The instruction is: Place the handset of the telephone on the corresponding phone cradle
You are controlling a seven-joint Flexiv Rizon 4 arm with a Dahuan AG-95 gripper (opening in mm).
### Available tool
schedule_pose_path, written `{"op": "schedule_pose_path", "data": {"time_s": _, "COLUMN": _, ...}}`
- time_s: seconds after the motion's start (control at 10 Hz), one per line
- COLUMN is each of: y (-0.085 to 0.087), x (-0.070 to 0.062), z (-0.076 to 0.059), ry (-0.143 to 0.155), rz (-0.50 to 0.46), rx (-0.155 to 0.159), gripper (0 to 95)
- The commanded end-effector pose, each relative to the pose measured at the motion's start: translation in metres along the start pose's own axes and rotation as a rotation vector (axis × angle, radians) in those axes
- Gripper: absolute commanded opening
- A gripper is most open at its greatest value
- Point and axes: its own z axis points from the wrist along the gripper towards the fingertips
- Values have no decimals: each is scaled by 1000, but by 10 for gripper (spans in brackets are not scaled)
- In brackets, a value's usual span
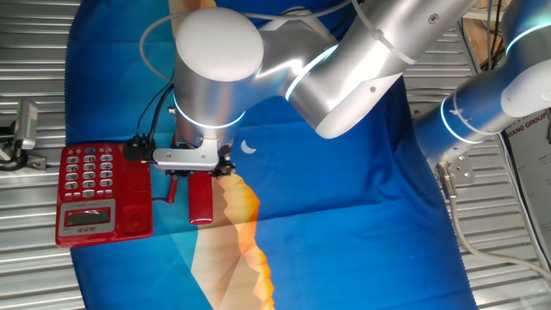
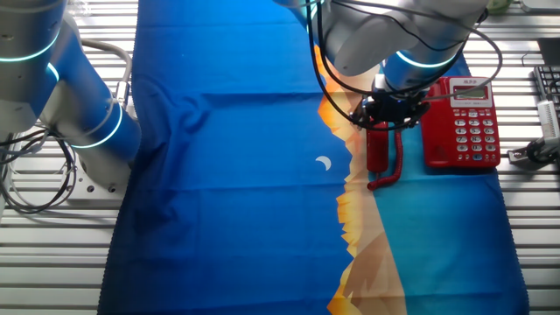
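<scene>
The red telephone (image 1: 90, 185) lies at the left edge of the blue cloth, with its keypad and grey LCD panel on its left half. The phone cradle (image 1: 134, 200) is the plain red strip on its right side, and it is bare. It also shows in the other fixed view (image 2: 437, 131). The red handset (image 1: 201, 200) lies lengthwise on the cloth beside the phone, apart from it, and shows in the other fixed view too (image 2: 377, 150). Its red cord (image 2: 390, 175) trails alongside it. My gripper (image 1: 196, 170) is at the handset's far end (image 2: 389, 115). The wrist hides its fingertips.
The cloth (image 1: 344, 224) is blue with an orange patch (image 1: 245, 232). A grey metal device (image 1: 21, 133) sits left of the phone on the slatted table. The arm's silver-grey base (image 1: 482, 112) stands at the right.
</scene>
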Motion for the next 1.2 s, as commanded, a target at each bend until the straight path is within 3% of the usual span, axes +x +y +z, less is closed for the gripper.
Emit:
{"op": "schedule_pose_path", "data": {"time_s": 0.1, "y": 0, "x": 0, "z": 0, "ry": 1, "rz": 3, "rx": 1, "gripper": 570}}
{"op": "schedule_pose_path", "data": {"time_s": 0.5, "y": 0, "x": 0, "z": 0, "ry": 1, "rz": 9, "rx": 3, "gripper": 570}}
{"op": "schedule_pose_path", "data": {"time_s": 0.6, "y": 0, "x": 0, "z": 0, "ry": 1, "rz": 12, "rx": 4, "gripper": 380}}
{"op": "schedule_pose_path", "data": {"time_s": 1.0, "y": 0, "x": 0, "z": 0, "ry": 0, "rz": 20, "rx": 6, "gripper": 380}}
{"op": "schedule_pose_path", "data": {"time_s": 1.1, "y": 0, "x": 0, "z": 0, "ry": -1, "rz": 24, "rx": 6, "gripper": 190}}
{"op": "schedule_pose_path", "data": {"time_s": 1.2, "y": 0, "x": 0, "z": 0, "ry": 0, "rz": 30, "rx": 6, "gripper": 190}}
